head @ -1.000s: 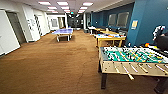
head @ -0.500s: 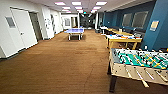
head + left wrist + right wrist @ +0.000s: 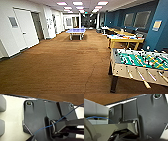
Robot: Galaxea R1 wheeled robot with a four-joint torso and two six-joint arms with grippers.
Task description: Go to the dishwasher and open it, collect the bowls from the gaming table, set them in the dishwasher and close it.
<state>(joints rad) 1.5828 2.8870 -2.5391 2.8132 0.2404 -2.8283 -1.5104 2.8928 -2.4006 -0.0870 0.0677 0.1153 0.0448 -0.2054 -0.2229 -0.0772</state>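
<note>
Brown carpet [image 3: 62, 67], white walls [image 3: 7, 30], perhaps a ping-pong table [image 3: 76, 31]

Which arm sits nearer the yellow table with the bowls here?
Probably the right: the yellow table stands ahead on the robot's right, beyond the football table. The bowls are too small to make out.

The gaming table [image 3: 124, 39] stands by the blue wall on the right, beyond the foosball table: a long rectangle with a pale top, yellow sides and yellow legs. Small coloured things lie on its top, too blurred to tell whether they are bowls.
</note>
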